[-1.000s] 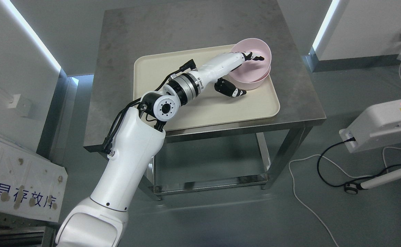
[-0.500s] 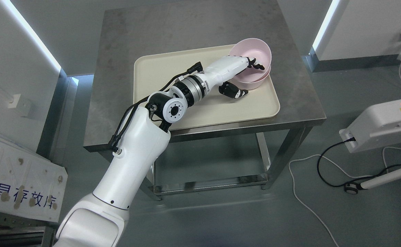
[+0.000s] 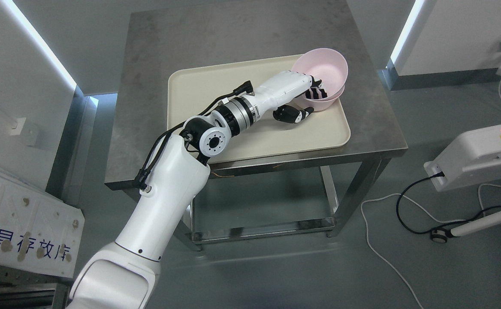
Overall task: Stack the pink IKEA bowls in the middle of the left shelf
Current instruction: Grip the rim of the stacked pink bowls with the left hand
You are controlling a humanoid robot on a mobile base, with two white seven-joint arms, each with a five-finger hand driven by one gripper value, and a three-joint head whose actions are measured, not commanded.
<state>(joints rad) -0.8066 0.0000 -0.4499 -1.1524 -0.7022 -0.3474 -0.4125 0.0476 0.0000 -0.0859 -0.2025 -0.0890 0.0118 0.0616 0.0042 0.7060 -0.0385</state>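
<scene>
Two pink bowls sit nested at the far right corner of a cream tray on a steel table; the upper bowl is tilted. My left hand reaches across the tray to the bowls' near side. Its fingers are curled over the near rim into the upper bowl. The thumb lies outside, low against the bowls' near wall. No shelf is in view. The right arm is out of view.
The table's right edge is close to the bowls. A white device with black and white cables stands on the floor at right. A white printed board leans at lower left.
My left hand has moved slightly down and its fingers have curled over the near rim. The upper bowl has shifted right and tilted.
</scene>
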